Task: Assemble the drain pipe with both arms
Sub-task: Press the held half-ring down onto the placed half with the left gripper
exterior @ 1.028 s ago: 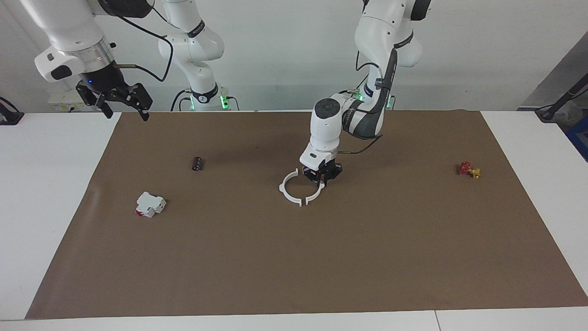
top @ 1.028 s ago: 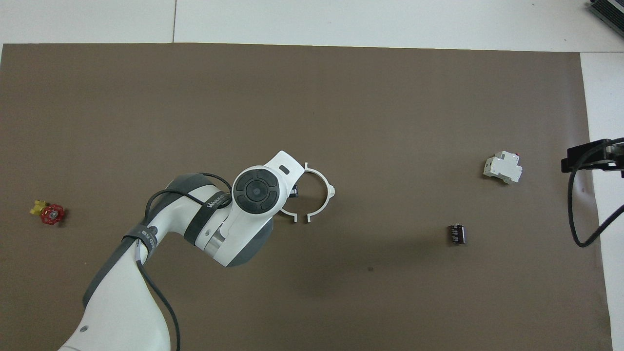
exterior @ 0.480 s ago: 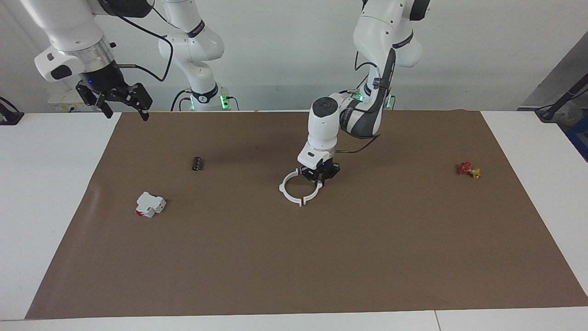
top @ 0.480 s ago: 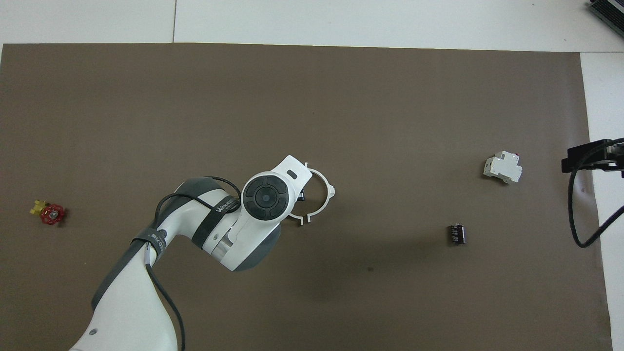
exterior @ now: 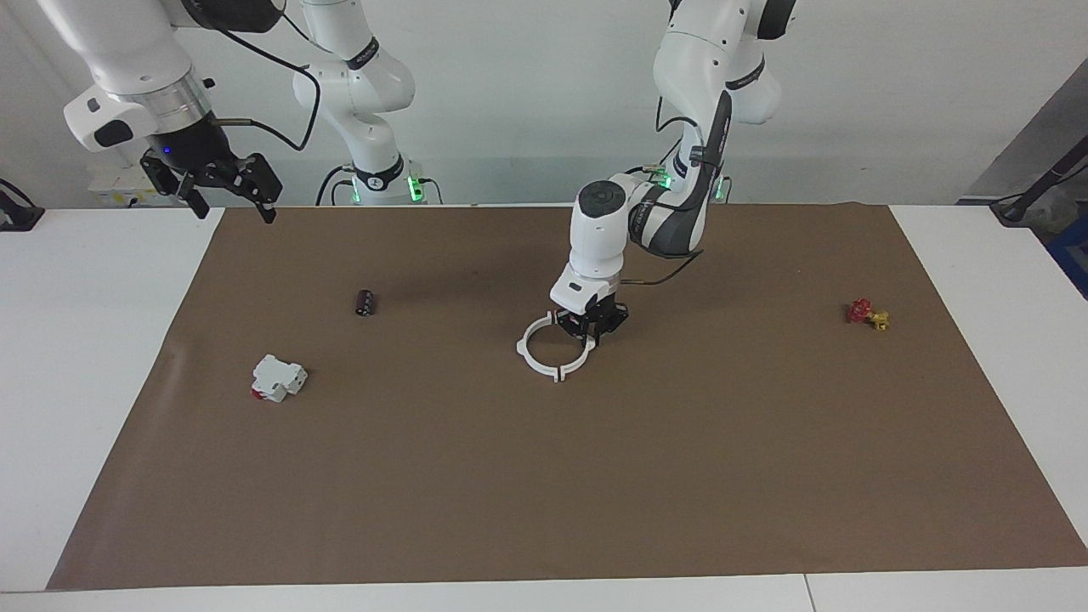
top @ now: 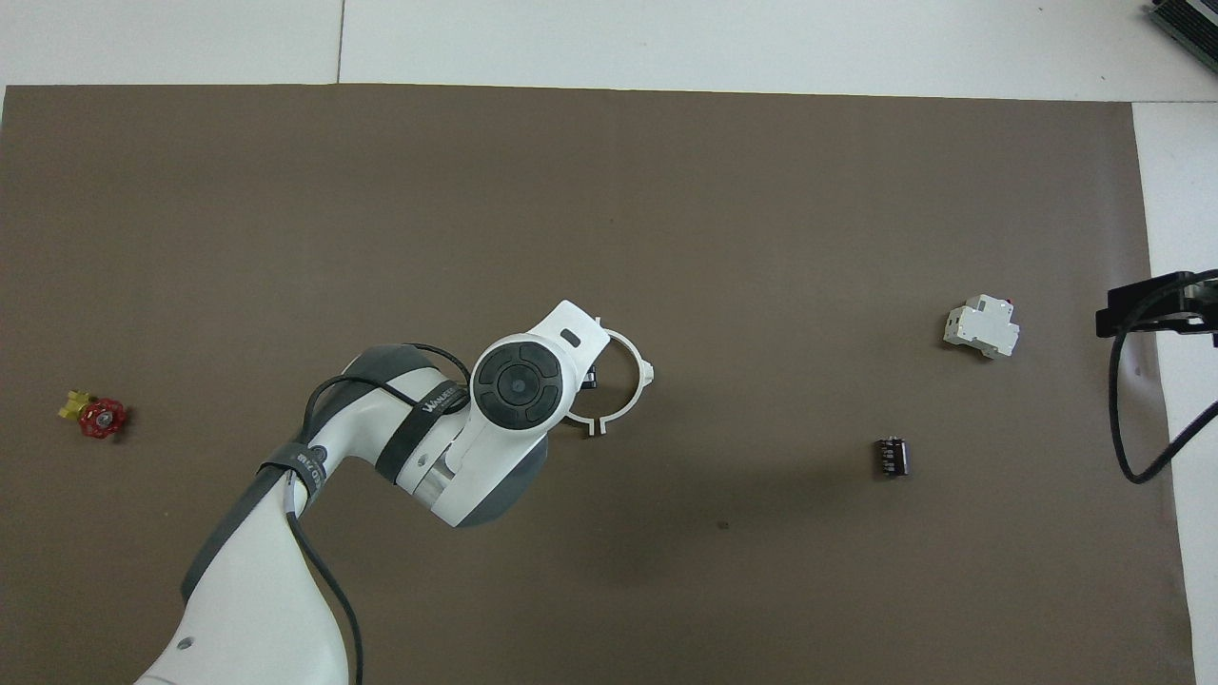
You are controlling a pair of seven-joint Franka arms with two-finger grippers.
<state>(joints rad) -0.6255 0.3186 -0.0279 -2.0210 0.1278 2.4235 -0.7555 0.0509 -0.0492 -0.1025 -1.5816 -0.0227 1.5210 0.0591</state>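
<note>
Facing view: the drain pipe (exterior: 552, 348), two white arcs meeting as a ring, lies flat mid-table, its seam running toward and away from the robots. The left claw (exterior: 591, 333) is clamped shut on the arc at the left arm's end. The right claw (exterior: 223, 189) hangs open, waiting above the table's edge.

The drain pipe (exterior: 552, 348) lay mid-mat (exterior: 544, 476) on the worktop (exterior: 76, 340), the left pincer (exterior: 592, 331) down at its rim. The cylinder (exterior: 365, 303) and blocky part (exterior: 278, 377) lay toward the right arm's end, the cylinder nearer the robots; the valve (exterior: 868, 314) lay toward the left arm's end. The right pincer (exterior: 223, 191) hung over the mat's edge.
</note>
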